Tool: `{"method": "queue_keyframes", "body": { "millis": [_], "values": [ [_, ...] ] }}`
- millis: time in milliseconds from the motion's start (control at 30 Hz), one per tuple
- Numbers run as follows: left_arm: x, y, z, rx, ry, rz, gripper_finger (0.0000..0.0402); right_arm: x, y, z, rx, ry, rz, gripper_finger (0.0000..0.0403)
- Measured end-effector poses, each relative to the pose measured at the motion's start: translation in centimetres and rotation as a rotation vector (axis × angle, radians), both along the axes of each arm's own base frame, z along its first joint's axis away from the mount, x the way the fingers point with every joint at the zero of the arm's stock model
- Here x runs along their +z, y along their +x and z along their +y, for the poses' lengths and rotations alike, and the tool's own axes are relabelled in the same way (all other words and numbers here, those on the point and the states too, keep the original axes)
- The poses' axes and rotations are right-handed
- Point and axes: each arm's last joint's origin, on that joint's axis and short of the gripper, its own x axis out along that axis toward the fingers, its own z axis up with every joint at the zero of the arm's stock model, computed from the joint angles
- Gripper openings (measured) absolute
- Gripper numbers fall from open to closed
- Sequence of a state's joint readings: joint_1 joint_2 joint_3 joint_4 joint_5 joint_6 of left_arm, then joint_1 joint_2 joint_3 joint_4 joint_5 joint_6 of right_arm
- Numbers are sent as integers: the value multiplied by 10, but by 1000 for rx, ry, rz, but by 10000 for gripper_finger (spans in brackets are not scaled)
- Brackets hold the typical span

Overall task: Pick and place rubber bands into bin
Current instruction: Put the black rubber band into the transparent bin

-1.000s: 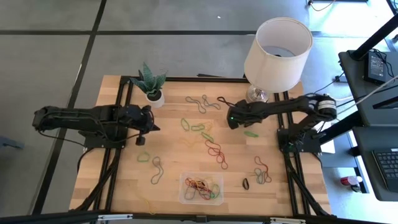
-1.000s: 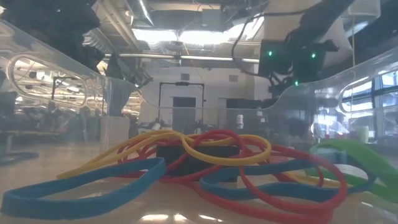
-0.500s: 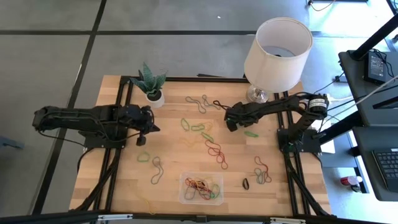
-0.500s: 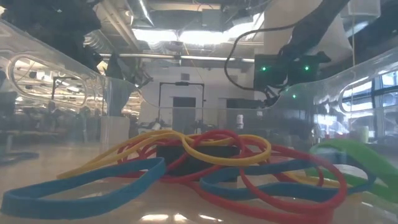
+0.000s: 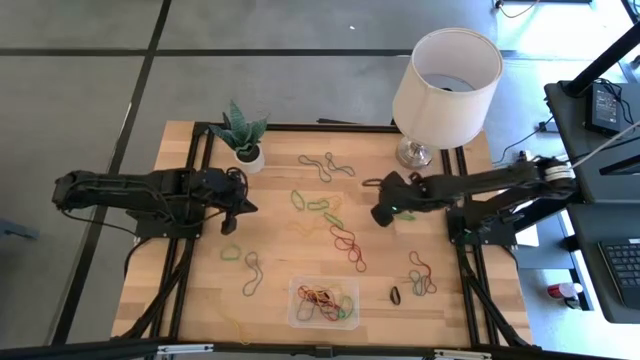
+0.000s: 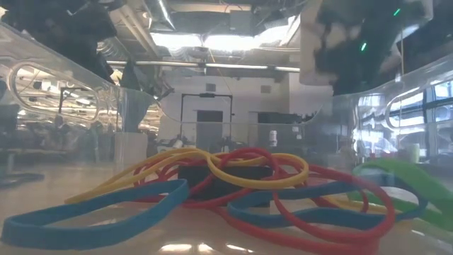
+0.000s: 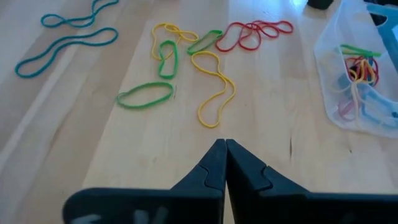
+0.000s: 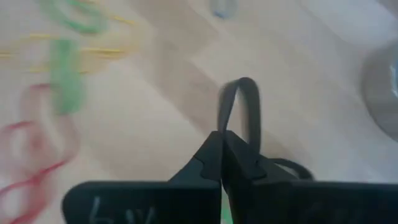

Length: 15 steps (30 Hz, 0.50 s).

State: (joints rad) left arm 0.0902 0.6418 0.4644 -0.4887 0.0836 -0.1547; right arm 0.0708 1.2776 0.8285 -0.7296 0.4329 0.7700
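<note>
Thin floppy rubber bands in red, green, yellow and tan lie scattered over the middle of the pale wooden bench; more sit heaped in the small clear plastic bin near the bench's front edge. Right hand raised over mid-bench, fingers pinched together on a dark loop, green band just beside. Left hand at left side, fingers together, holding nothing. White-shaded lamp and small potted plant crowd the far edge.

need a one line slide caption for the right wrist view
Right tool shut on a dark rubber band, its loop standing up above the wooden table.
</note>
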Motion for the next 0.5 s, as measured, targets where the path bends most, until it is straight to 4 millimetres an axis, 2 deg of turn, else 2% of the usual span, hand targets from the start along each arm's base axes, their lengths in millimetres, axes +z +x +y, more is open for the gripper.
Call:
{"method": "queue_keyframes", "body": {
  "millis": [133,267,367,500],
  "values": [
    [0,0,0,12,-13,0,3,31,2,33,117,-34,-116,2],
    [0,0,0,21,-5,2,1,57,14,68,216,-71,-201,2],
    [0,0,1,19,5,2,2,72,31,95,292,-85,-231,1],
    [0,0,1,20,6,2,2,81,60,133,404,-105,-217,1]
  ]
}}
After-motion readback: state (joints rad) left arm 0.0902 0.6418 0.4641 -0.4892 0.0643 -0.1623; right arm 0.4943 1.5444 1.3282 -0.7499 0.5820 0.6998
